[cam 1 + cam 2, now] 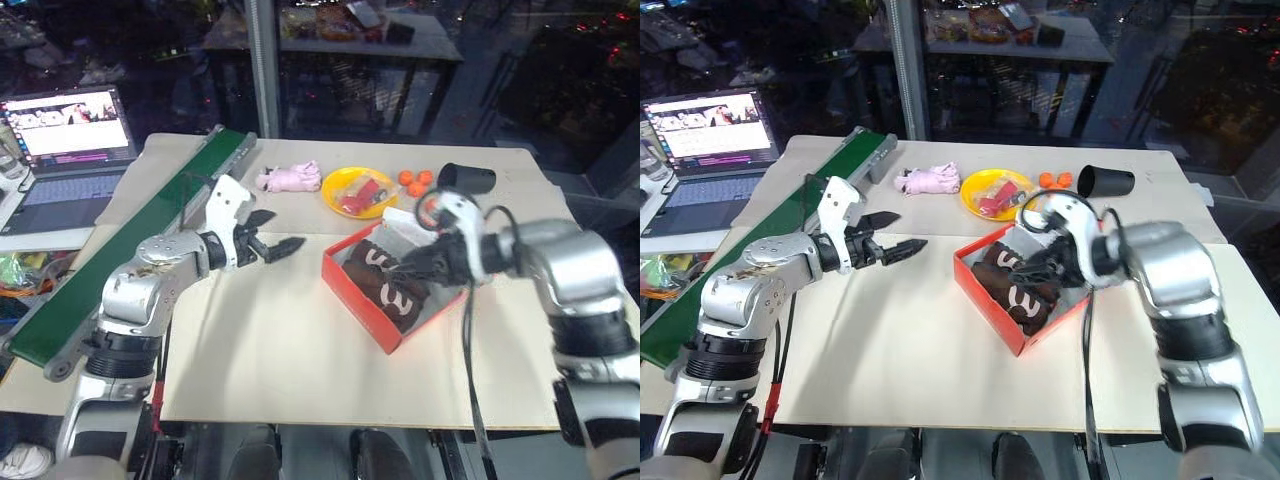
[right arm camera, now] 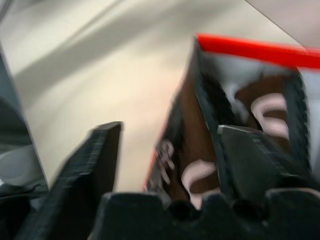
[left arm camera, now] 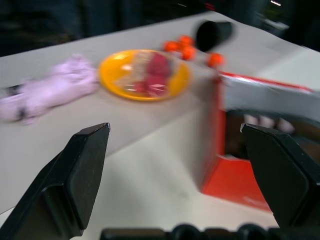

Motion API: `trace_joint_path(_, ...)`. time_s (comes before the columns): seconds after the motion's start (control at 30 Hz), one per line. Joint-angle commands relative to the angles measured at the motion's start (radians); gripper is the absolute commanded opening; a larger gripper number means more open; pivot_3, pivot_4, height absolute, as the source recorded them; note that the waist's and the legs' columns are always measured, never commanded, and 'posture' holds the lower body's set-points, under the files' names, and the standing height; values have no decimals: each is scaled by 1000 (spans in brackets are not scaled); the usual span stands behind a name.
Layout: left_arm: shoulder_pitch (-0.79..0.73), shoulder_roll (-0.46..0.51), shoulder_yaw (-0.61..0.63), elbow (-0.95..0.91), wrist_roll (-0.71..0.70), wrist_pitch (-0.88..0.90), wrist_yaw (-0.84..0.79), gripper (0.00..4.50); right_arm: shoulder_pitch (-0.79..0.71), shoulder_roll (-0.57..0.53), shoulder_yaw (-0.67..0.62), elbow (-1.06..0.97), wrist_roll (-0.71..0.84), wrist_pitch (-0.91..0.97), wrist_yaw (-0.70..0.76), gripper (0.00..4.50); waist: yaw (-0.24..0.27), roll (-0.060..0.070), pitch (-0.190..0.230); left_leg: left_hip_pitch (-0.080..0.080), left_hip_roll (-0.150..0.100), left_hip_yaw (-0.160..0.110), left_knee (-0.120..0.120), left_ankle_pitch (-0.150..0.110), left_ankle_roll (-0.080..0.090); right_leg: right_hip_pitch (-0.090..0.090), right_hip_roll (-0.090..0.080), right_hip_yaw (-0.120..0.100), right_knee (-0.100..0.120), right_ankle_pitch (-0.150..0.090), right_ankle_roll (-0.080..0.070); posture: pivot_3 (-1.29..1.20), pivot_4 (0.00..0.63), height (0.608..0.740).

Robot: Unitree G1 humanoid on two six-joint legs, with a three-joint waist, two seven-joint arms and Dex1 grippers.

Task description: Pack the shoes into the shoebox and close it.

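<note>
The shoebox (image 1: 392, 290) stands open at table centre-right, both shoes (image 1: 385, 285) inside. At its twelve o'clock a yellow bowl (image 1: 362, 192); at eleven, a pink plush (image 1: 290, 178). Left gripper (image 1: 272, 238) hovers at nine o'clock, jaws wide, empty. Right gripper (image 1: 408, 267) hangs over the shoes, jaws apart, partly hiding them.

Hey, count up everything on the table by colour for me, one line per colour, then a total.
Brown: 2, the shoes in the shoebox
Red-orange: 1, the shoebox
Pink: 1, plush bundle
Yellow: 1, bowl, holding red items too small to count
Orange: 4, small balls
Black: 1, cup on its side
Green: 1, conveyor belt
Total: 11
</note>
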Motion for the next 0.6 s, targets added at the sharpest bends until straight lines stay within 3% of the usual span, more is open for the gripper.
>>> trace_joint_path(0.03, -62, 37, -56, -4, -10, -18, -144, 4500, 81, -38, -220, -205, 41, 154, -115, 1758, 1, 1, 1, 0, 0, 1, 1, 0, 0, 0, 0, 1, 0, 0, 0, 0, 150, 740)
trace_joint_path(0.2, -133, 41, -96, 88, 24, -58, -235, 4500, 248, -55, -447, -347, 33, 259, -243, 92, 1, 1, 1, 1, 0, 0, 2, 0, 1, 0, 1, 1, 1, -3, 6, 0, 150, 740)
trace_joint_path(0.33, -181, 42, -129, 112, 16, -59, -322, 4500, 449, 1, -563, -441, 14, 247, -346, 92, 10, 1, 1, 1, 0, 0, 2, 0, 1, 1, 0, 1, 1, -3, 6, 0, 150, 740)
trace_joint_path(0.5, -216, 46, -145, 124, 26, -62, -380, 4500, 532, 142, -502, -406, 6, 103, -484, 92, -11, 1, 1, 2, 0, 0, 3, 1, 1, 1, 1, 2, 2, -3, 6, 0, 150, 740)
trace_joint_path(0.6, -233, 54, -144, 120, 33, -59, -394, 4500, 587, 183, -417, -269, -55, -127, -569, 92, -15, 1, 1, 4, 1, -1, 3, 1, 2, 3, 2, 2, 2, -3, 5, 0, 150, 740)
